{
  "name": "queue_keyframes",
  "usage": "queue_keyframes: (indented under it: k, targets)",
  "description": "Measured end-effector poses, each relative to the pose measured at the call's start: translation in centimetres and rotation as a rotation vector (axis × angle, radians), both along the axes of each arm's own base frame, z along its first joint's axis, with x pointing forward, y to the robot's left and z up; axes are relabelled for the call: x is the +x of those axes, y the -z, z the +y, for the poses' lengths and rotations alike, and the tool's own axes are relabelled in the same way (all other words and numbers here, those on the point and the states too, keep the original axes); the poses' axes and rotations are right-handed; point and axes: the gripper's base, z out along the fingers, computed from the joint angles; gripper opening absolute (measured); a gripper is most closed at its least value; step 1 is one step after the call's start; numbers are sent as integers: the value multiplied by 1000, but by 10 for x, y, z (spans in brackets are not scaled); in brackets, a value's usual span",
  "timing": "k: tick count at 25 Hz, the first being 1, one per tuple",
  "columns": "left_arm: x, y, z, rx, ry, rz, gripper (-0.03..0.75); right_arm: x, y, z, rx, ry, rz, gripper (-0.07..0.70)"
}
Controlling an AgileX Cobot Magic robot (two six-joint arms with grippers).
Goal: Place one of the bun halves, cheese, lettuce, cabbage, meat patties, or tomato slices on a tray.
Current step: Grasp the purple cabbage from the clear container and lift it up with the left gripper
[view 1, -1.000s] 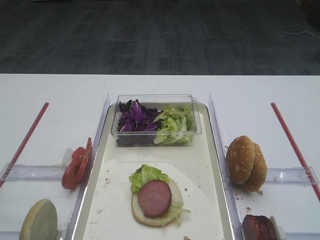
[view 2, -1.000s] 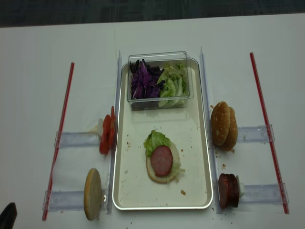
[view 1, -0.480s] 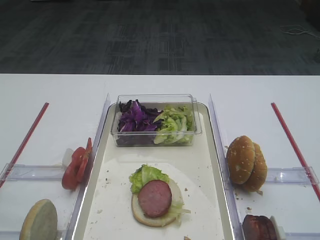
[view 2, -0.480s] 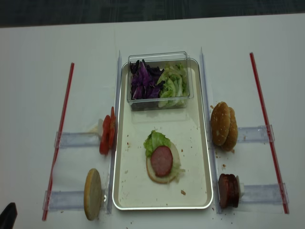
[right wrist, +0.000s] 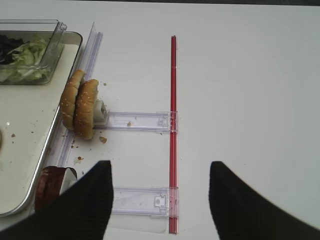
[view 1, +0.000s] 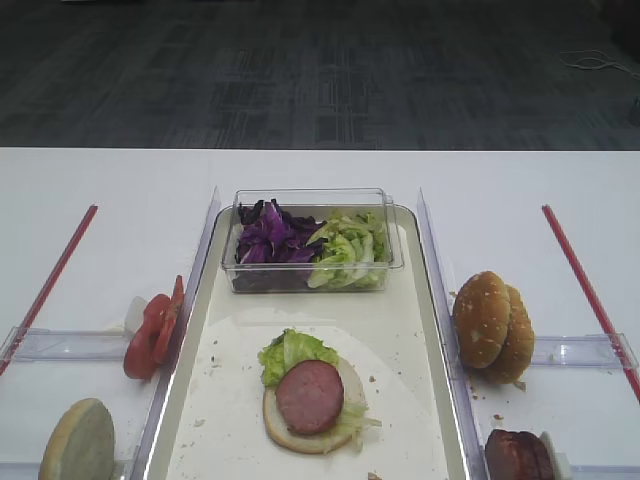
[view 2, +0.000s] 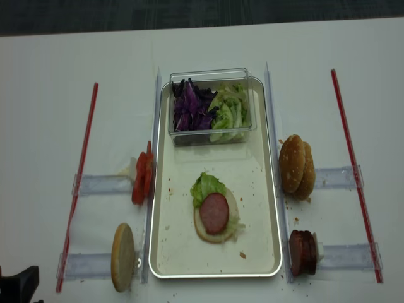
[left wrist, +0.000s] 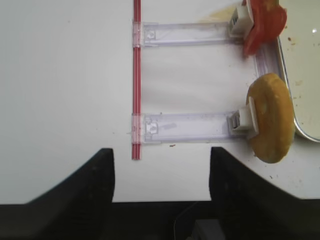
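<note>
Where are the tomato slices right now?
In the high view, the tomato slices stand on edge left of the tray, just outside its rim, ahead of the lone bun half.

Cream tray point(view 2: 165, 252), shiny metal rim. Purple cabbage point(view 2: 191, 107), pale green lettuce point(view 2: 228, 113) at tray's far end. Reddish-brown patty point(view 2: 215, 211) mid-tray. Sesame-speckled golden buns point(view 2: 297, 165) right of tray; bright red tomato slices point(view 2: 142, 180) left.

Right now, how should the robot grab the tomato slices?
The tomato slices stand on edge in their clear holder, left of the tray. Probably best: come from above, left gripper pinching the slices' flat faces near the top rim.
</note>
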Motion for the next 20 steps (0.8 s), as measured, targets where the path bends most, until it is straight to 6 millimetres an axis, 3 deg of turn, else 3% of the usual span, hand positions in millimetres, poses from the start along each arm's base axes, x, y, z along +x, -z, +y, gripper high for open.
queue_keyframes:
  k: [20]
  targets:
    - [66,-25,-3,-23,10,243,421,0,0,0,0,0,0,433]
